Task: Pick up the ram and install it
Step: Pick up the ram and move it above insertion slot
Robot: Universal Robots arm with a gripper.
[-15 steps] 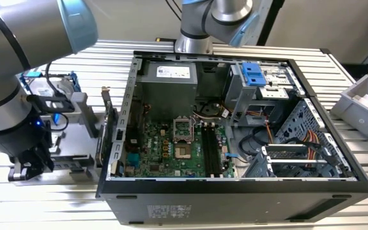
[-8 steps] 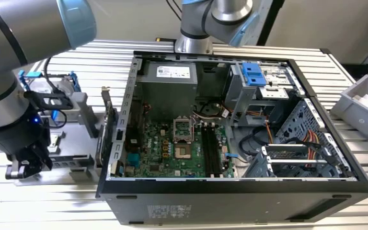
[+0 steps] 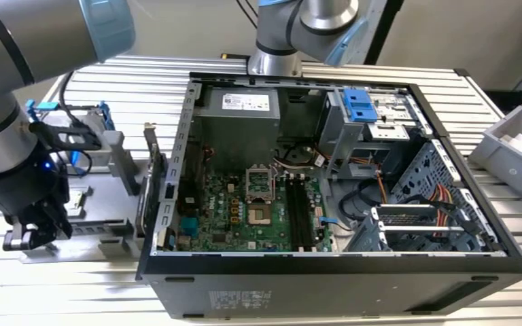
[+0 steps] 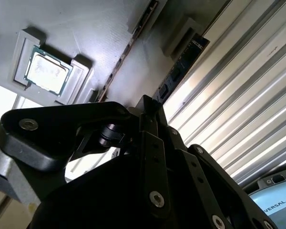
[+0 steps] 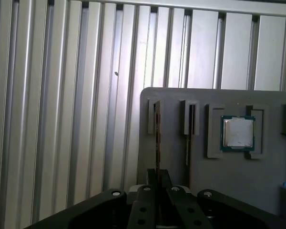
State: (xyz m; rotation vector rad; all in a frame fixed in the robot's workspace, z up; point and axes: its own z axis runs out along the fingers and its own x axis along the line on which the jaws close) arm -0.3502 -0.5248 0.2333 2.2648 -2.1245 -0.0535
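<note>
The ram (image 5: 157, 138) is a thin dark green stick held on edge in my gripper, clear of its slot in the grey holder (image 5: 271, 102). The second wrist view shows its chip side, the ram (image 4: 181, 62). My gripper (image 5: 157, 177) sits at the near end of this stick, fingers drawn together on either side of its edge, and the same grip shows at the gripper (image 4: 150, 107). In the exterior view the gripper (image 3: 30, 238) is low over the holder, on the exterior view's left of the open computer case (image 3: 334, 261). A second stick (image 5: 189, 133) stands in the neighbouring slot.
A silver CPU chip (image 5: 238, 132) lies in a recess of the holder beside the sticks. Inside the case, the green motherboard has long black memory slots (image 3: 299, 210). A grey bin (image 3: 515, 146) stands at the exterior view's right. The table is ribbed aluminium.
</note>
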